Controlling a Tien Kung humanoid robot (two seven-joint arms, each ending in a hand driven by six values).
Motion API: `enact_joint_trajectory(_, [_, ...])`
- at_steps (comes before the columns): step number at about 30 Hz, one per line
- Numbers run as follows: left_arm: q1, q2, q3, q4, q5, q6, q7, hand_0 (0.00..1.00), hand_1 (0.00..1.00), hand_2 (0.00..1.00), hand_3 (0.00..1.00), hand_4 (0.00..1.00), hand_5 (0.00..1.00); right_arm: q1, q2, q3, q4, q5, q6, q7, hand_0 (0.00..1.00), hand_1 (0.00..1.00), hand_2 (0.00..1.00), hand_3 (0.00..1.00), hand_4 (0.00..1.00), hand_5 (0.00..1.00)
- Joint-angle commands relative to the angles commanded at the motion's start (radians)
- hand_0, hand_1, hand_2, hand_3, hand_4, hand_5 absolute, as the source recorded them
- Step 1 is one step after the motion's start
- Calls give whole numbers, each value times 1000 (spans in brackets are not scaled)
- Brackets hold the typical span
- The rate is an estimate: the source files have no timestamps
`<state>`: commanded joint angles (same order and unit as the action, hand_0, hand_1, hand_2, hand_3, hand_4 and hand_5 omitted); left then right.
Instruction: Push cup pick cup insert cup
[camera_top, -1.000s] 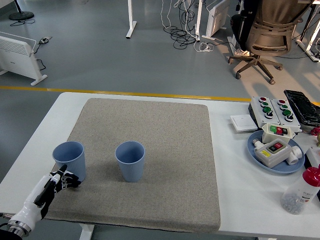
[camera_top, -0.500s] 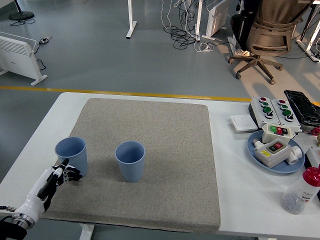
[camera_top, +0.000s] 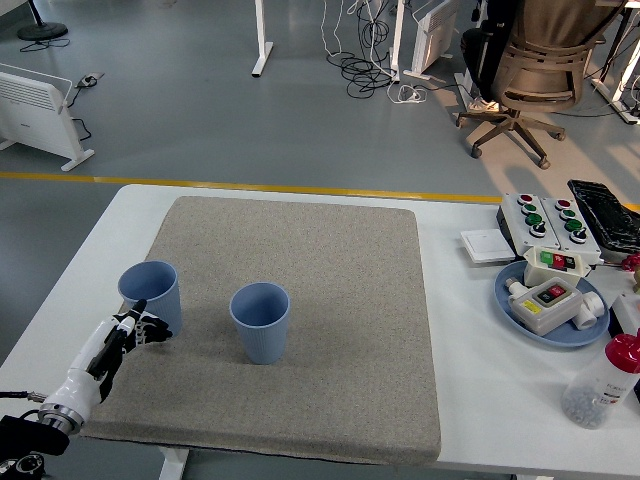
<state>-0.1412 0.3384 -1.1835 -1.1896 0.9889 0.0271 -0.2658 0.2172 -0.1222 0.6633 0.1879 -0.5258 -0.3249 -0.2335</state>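
Observation:
Two blue ribbed cups stand upright on the grey mat (camera_top: 330, 270). The left cup (camera_top: 151, 292) is near the mat's left edge. The middle cup (camera_top: 260, 320) stands apart to its right. My left hand (camera_top: 135, 328) comes in from the lower left with its fingers curled. Its fingertips touch the lower near side of the left cup without grasping it. My right hand is out of view.
A blue plate (camera_top: 512, 300) with switch boxes, a button box (camera_top: 548, 218), a white pad (camera_top: 485, 246) and a red-capped bottle (camera_top: 603, 382) sit on the white table's right side. An office chair (camera_top: 535, 60) stands on the floor behind.
The left cup has slid up and right along the mat, away from the near edge, with my left hand following behind it. The middle cup has not moved.

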Motion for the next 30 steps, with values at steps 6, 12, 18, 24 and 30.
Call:
enact_joint_trajectory(6, [-54,-16,11,61,-23,0,-8,630,577,468,420,597,998,0,2,0,0,-6,1,-2,667,604,617,565,100,448])
enact_joint_trajectory(12, [-114,-19,39,113,-45,4,-16,630,578,468,420,594,998,4,3,-2,1,-5,1,-2,667,604,617,565,101,449])
enact_joint_trajectory(18, [-177,-18,78,163,-77,9,-26,631,578,468,420,591,998,7,4,-2,1,-6,1,-3,667,604,617,565,101,449])
enact_joint_trajectory(24, [-250,-24,129,237,-117,18,-38,629,577,468,419,587,998,9,5,3,1,-17,2,-5,667,605,617,565,101,449])
enact_joint_trajectory(30, [-293,-27,157,287,-144,21,-47,626,575,466,419,585,998,11,7,4,2,-21,3,-6,667,604,617,565,102,450])
